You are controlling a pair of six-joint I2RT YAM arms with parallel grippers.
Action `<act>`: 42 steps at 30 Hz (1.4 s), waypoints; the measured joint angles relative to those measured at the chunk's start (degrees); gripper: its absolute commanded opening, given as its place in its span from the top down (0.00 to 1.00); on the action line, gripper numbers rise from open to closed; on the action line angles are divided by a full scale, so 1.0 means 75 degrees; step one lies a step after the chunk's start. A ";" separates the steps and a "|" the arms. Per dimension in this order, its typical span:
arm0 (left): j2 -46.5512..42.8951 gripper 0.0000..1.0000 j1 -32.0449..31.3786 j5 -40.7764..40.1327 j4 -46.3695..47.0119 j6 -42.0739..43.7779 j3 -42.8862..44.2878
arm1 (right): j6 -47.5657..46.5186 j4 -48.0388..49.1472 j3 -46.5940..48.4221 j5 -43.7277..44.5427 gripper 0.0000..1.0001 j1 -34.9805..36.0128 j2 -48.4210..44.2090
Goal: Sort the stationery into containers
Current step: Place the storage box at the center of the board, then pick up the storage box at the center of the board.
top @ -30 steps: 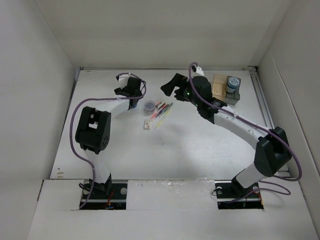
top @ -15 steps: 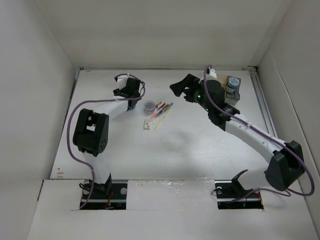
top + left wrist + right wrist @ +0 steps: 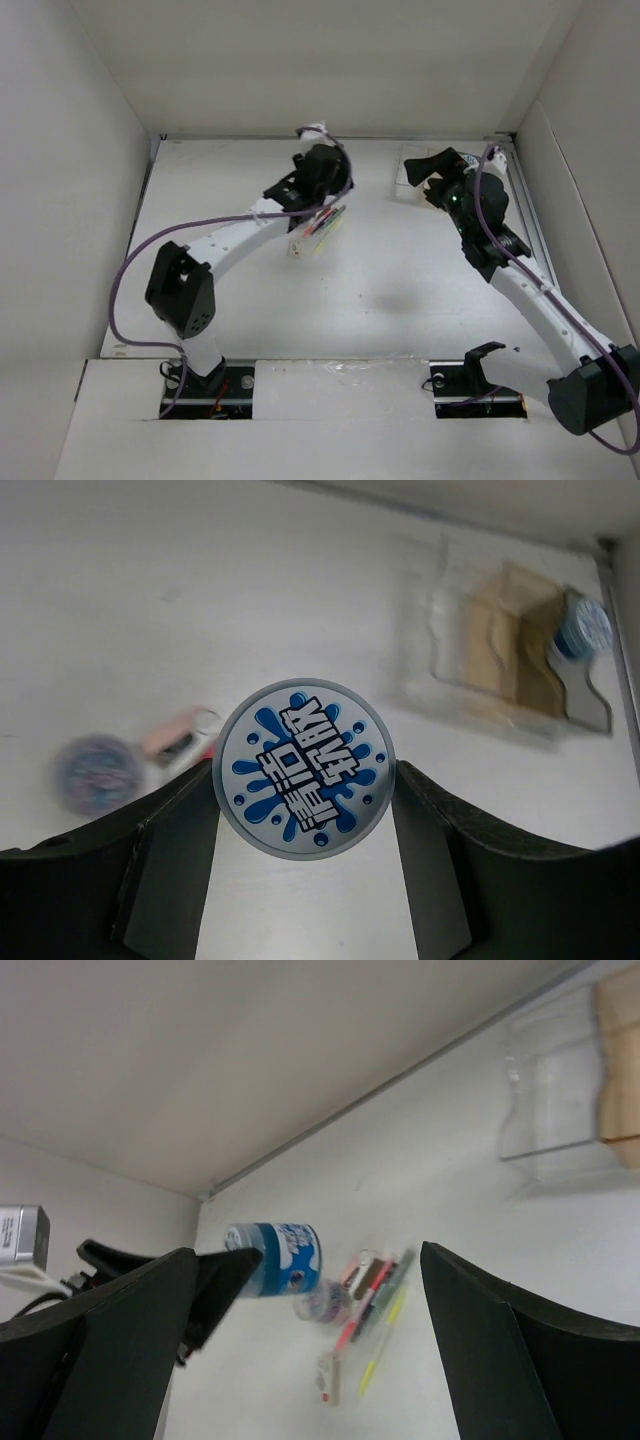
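My left gripper [image 3: 303, 780] is shut on a short blue-grey roll [image 3: 305, 768] with a blue splash label and holds it off the table; it also shows in the right wrist view [image 3: 275, 1258]. In the top view my left gripper [image 3: 325, 185] hangs over the stationery pile. The pile holds red, yellow-green and dark pens [image 3: 325, 222] [image 3: 378, 1290], a purplish-grey pot [image 3: 97, 773] [image 3: 322, 1302] and a beige block [image 3: 296, 248] [image 3: 327, 1377]. The organiser tray [image 3: 510, 645] lies at the back right, with another roll [image 3: 586, 628] in its dark grey section. My right gripper [image 3: 422, 170] [image 3: 310, 1260] is open and empty.
The right arm covers most of the tray in the top view; only its clear section [image 3: 405, 170] [image 3: 550, 1090] shows. White walls close the table at the back and on both sides.
My left arm has swung right from the far left to above the pens, carrying the roll. My right arm has drawn back to the right, over the tray.
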 measured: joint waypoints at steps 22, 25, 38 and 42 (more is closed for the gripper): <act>0.3963 0.32 -0.2273 0.1317 -0.0050 0.0399 0.2393 | 0.0787 -0.1005 -0.2719 0.0289 0.00 -0.1507 -0.1635; 0.3541 0.25 -0.2279 0.1306 0.0303 0.0385 0.1682 | 0.0836 -0.1011 -0.2736 0.0271 0.00 -0.1524 -0.1612; -0.1416 0.21 -0.2247 0.0475 0.1737 0.0181 -0.1553 | 0.0731 -0.1017 -0.2264 -0.0268 0.00 -0.1247 0.0560; -0.2544 0.21 -0.1853 0.0195 0.1751 0.0058 -0.2457 | 0.0577 -0.1172 -0.1728 -0.0064 0.00 -0.0501 0.1693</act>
